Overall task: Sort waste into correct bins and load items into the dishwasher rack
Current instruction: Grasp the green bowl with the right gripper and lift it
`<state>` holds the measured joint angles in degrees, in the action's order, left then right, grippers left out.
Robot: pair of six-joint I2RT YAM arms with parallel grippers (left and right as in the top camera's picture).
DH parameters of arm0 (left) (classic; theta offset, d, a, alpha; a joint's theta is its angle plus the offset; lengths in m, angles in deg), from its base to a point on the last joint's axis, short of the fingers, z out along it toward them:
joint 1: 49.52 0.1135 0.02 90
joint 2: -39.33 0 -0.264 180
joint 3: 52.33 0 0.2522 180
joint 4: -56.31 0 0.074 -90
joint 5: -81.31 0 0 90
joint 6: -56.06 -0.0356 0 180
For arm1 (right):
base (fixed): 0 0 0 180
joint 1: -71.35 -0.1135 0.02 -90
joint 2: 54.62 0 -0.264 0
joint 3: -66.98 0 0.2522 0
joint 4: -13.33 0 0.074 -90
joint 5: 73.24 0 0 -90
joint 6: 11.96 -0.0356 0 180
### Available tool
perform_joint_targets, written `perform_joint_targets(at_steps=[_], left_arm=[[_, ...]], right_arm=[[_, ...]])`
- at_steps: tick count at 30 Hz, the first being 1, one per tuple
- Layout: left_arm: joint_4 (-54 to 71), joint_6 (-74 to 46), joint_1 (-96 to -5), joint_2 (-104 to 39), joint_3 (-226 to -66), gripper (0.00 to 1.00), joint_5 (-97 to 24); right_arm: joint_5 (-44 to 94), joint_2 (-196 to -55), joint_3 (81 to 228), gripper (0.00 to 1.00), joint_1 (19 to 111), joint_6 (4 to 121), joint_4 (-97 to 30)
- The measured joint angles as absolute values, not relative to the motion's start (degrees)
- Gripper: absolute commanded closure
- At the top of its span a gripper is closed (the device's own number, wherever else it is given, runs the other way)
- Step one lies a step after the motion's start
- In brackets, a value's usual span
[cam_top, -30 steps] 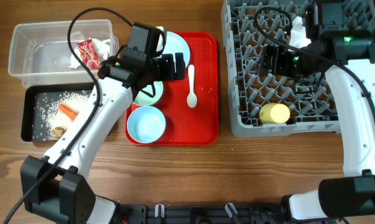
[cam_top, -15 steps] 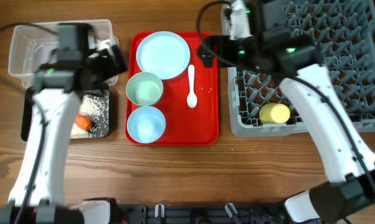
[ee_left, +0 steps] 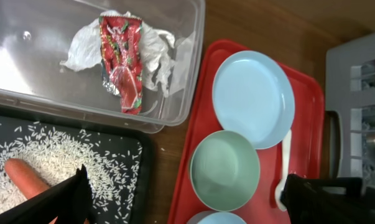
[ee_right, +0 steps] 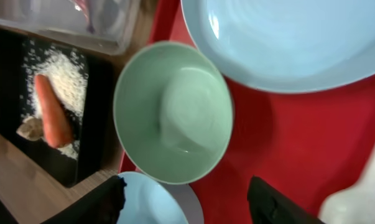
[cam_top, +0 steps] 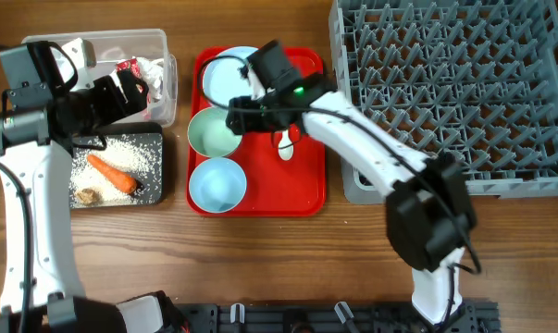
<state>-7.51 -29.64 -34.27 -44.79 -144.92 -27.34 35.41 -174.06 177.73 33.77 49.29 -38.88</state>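
My right gripper reaches over the red tray, open above the mint-green bowl; in the right wrist view its fingers straddle the edges of the mint bowl and the pale blue bowl. The pale blue plate lies behind them, and the white spoon peeks out under the arm. My left gripper hangs open over the bins. The clear tub holds the wrapper and tissue. The black tub holds rice, the carrot and a brown scrap.
The grey dishwasher rack fills the right side of the table. My right arm stretches diagonally from the front right across the rack's near left corner to the tray. Bare wood lies along the front edge.
My right arm has swung from the rack over to the tray, its jaws narrowing. My left arm has pulled back from the tray to above the two bins.
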Motion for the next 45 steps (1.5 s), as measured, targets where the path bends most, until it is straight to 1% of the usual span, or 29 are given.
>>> perform_joint_targets(at_steps=[4, 9, 12, 15, 16, 17, 19, 21, 23, 24, 31, 36, 40, 45], left_arm=[[-8.5, -30.5, -33.6, -48.4, -144.9, 0.0, -28.2], [-8.7, -30.9, -33.6, -50.7, -144.9, 0.0, -28.5], [-8.7, -30.9, -33.6, -50.7, -144.9, 0.0, -28.5], [-8.7, -30.9, -33.6, -50.7, -144.9, 0.0, -28.5], [-8.7, -30.9, -33.6, -50.7, -144.9, 0.0, -28.5], [-8.7, -30.9, -33.6, -50.7, -144.9, 0.0, -28.5], [-8.7, -30.9, -33.6, -50.7, -144.9, 0.0, -28.5], [-8.7, -30.9, -33.6, -50.7, -144.9, 0.0, -28.5], [-8.7, -30.9, -33.6, -50.7, -144.9, 0.0, -28.5], [-8.7, -30.9, -33.6, -50.7, -144.9, 0.0, -28.5], [-8.7, -30.9, -33.6, -50.7, -144.9, 0.0, -28.5], [-8.7, -31.0, -33.6, -50.7, -144.9, 0.0, -28.5], [-8.7, -31.1, -33.6, -50.7, -144.9, 0.0, -28.5], [-8.7, -31.1, -33.6, -50.7, -144.9, 0.0, -28.5]], right_arm=[[35.4, -177.2, 177.7, 0.48, 33.1, 47.7, -38.9], [34.4, -179.1, 177.6, 0.5, 33.2, 47.2, -37.5], [34.3, -180.2, 177.6, 0.55, 33.2, 47.2, -37.1], [34.1, -181.7, 177.6, 0.57, 33.2, 46.7, -36.0], [34.1, -182.1, 177.6, 0.59, 33.2, 46.8, -35.5], [34.1, -182.5, 177.6, 0.62, 33.2, 46.7, -34.9], [34.1, -183.1, 177.6, 0.73, 33.2, 46.4, -34.2], [34.1, -183.3, 177.6, 0.8, 33.2, 46.0, -34.2], [34.1, -183.3, 177.6, 0.94, 33.2, 46.0, -34.1], [34.0, -183.3, 177.6, 0.96, 33.2, 45.8, -34.0], [34.2, -183.3, 177.6, 0.96, 33.8, 45.8, -34.0], [34.3, -181.5, 177.5, 0.96, 36.3, 46.8, -34.5], [34.6, -174.6, 177.4, 0.96, 39.8, 48.4, -34.5], [32.8, -159.3, 177.4, 0.96, 45.0, 50.6, -34.2]])
